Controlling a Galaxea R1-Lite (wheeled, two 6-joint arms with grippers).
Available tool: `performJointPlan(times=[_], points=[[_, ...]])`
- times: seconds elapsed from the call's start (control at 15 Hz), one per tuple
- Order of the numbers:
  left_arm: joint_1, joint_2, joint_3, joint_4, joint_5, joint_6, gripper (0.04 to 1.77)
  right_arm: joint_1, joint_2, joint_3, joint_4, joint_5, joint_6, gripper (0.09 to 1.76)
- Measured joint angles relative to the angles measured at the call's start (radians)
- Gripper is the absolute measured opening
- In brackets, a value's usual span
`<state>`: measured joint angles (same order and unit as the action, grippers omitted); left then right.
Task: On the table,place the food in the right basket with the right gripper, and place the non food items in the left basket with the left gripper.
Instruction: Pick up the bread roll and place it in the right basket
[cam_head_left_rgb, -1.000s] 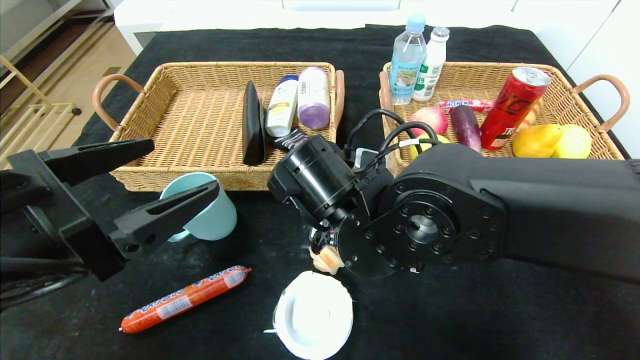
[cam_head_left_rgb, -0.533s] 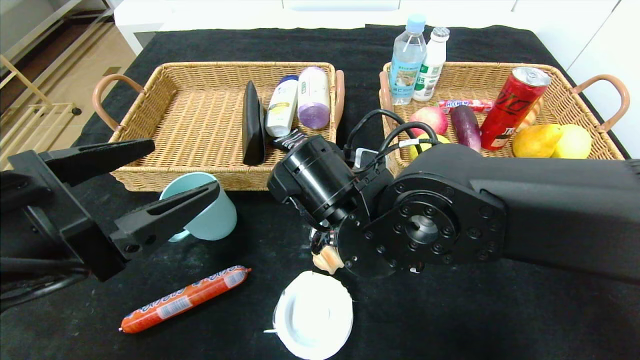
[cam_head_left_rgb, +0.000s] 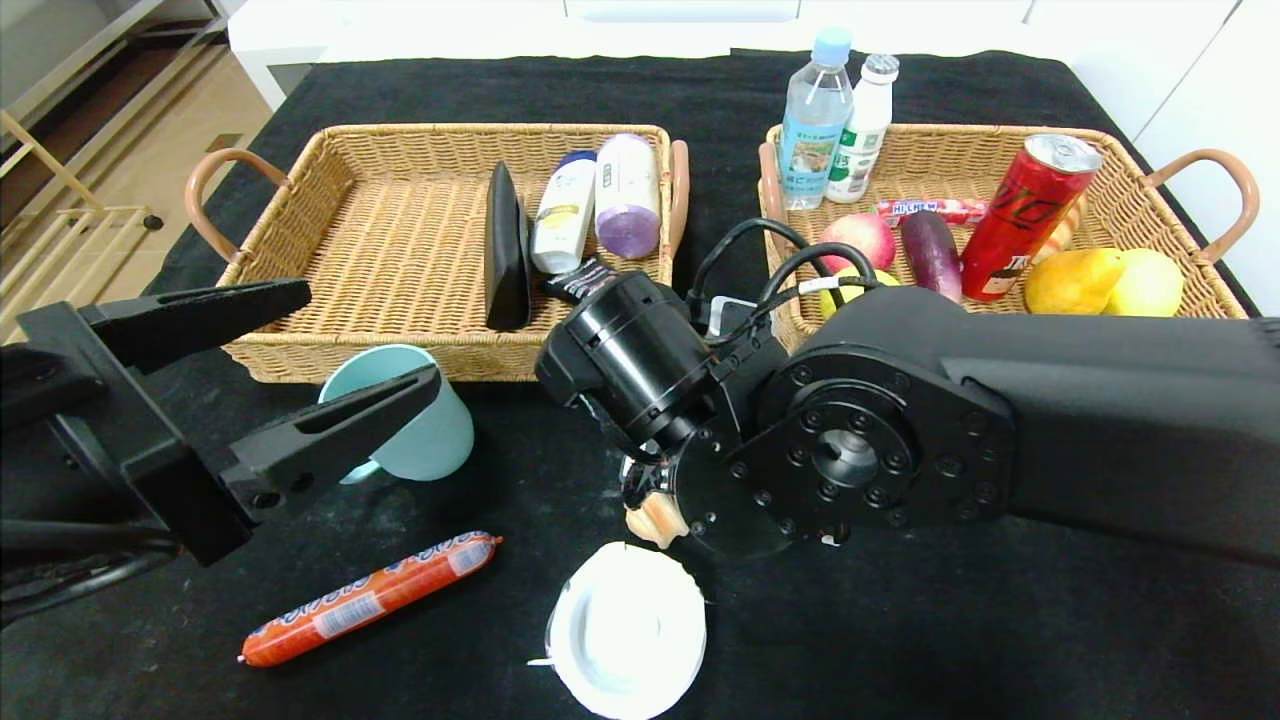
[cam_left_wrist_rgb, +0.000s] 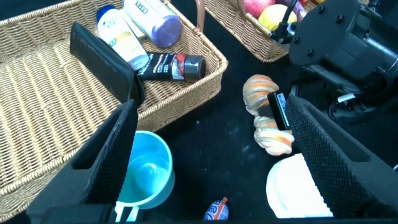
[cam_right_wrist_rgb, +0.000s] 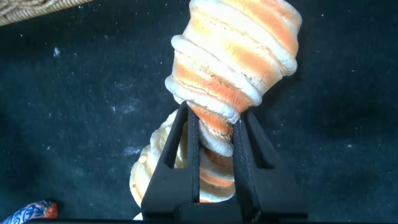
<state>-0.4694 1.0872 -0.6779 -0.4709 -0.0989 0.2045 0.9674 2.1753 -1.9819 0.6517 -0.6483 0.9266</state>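
My right gripper (cam_right_wrist_rgb: 214, 124) is shut on the narrow middle of a twisted orange-and-cream bread (cam_right_wrist_rgb: 233, 56), low over the black cloth. In the head view only a bit of the bread (cam_head_left_rgb: 655, 520) shows under my right arm; the left wrist view shows the bread (cam_left_wrist_rgb: 267, 115) with a finger (cam_left_wrist_rgb: 280, 111) across it. My left gripper (cam_head_left_rgb: 370, 335) is open and empty, held above the light blue cup (cam_head_left_rgb: 425, 430) in front of the left basket (cam_head_left_rgb: 400, 130). An orange sausage (cam_head_left_rgb: 370, 598) and a white round lid (cam_head_left_rgb: 627, 630) lie at the front.
The left basket holds a black case (cam_head_left_rgb: 505, 240), two bottles and a dark tube. The right basket (cam_head_left_rgb: 1120, 150) holds fruit, an eggplant, a red can (cam_head_left_rgb: 1025, 215), two drink bottles and a candy bar. My right arm spans the table's right front.
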Motion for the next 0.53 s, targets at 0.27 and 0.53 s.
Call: performJointPlan(times=[0.27,0.53], points=[[0.0,-0.007,-0.002,0.0,0.0,0.008,1.72,0.003,-0.033,0.001,0.005,-0.004,-0.028,0.4],[-0.001,-0.021,-0.006,0.0,-0.001,0.013,1.72,0.008,-0.125,0.036,0.008,-0.011,-0.145,0.4]])
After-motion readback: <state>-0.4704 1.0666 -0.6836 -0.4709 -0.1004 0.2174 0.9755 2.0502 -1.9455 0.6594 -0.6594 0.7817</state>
